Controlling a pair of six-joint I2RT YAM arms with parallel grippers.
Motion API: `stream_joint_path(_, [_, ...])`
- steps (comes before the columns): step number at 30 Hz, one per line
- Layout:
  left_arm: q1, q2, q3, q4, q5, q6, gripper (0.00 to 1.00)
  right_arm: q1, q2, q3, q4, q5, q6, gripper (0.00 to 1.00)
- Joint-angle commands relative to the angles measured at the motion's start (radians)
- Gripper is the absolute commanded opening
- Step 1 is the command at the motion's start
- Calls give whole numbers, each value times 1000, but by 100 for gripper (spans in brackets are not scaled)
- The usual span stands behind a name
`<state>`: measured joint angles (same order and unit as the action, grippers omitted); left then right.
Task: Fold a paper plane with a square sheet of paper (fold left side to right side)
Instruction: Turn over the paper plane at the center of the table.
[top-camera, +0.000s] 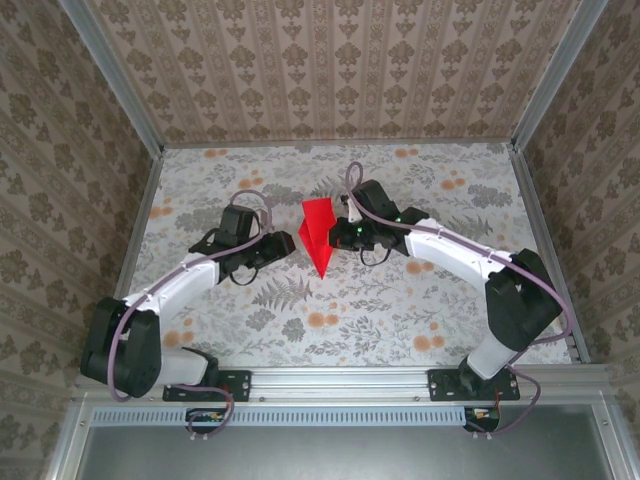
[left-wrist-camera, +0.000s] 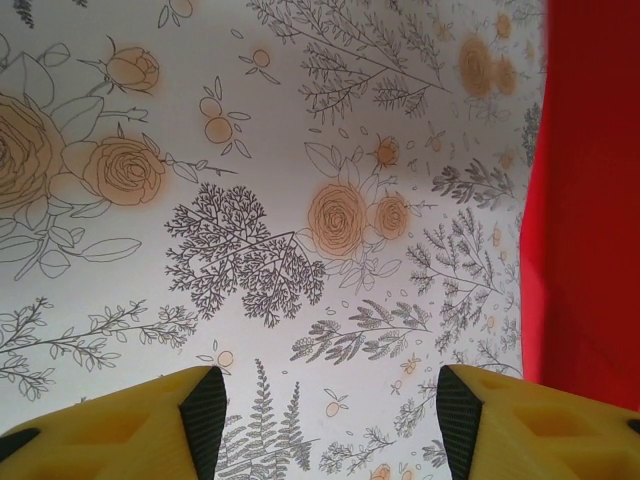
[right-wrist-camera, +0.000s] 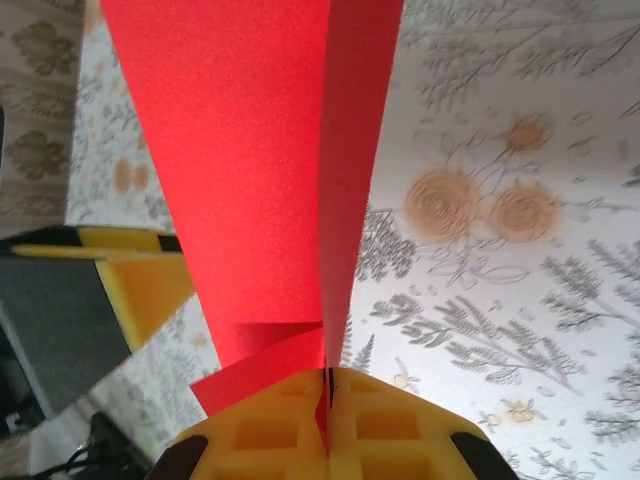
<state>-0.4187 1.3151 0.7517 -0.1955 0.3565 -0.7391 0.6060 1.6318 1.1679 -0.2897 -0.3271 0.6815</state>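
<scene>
The right gripper (right-wrist-camera: 328, 395) pinches the flimsy-looking paper plane (right-wrist-camera: 260, 180) along its centre crease, probably its stiffest hold; the left gripper (left-wrist-camera: 330, 425) stands spread.

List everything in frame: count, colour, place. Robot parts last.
folded paper: one, bright red, mid-table, tip toward the near edge, pinched by the right pincer.
table cover: one, white with grey foliage and orange flowers, under everything.
walls: three, beige patterned, left, far and right of the table.
rail: one, silver, along the near edge, carrying both arm bases.
left arm: one, white and black, reaching in from the left.
right arm: one, white and black, reaching in from the right.
left pincer: one, yellow fingers, open over bare cover just left of the folded paper.
right pincer: one, yellow fingers, shut on the folded paper.
</scene>
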Motion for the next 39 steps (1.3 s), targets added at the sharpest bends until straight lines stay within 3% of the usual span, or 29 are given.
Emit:
stream_joint_path(1, [9,-26,10,-24,-17,13,61,-30,32,-111,99,-92,48,0])
stream_joint_path(9, [9,-38,12,-37,-13,12,62,-93,119,-217,132,-58,-2,0])
stream_joint_path(14, [9,-43,8,-42,-17,11,62,-122,111,-246,97,-22,-23,7])
stream_joint_path(23, [9,-43,12,-48,-20,15,64,-129,81,-215,-99,170,-105,18])
stream_joint_path(32, [11,-34,22,-48,-21,23,65,-133,29,-184,-190,250,-135,30])
stream_joint_path(39, [19,-61,56,-51,-25,62,73,-133,-62,-142,-296,281,-149,40])
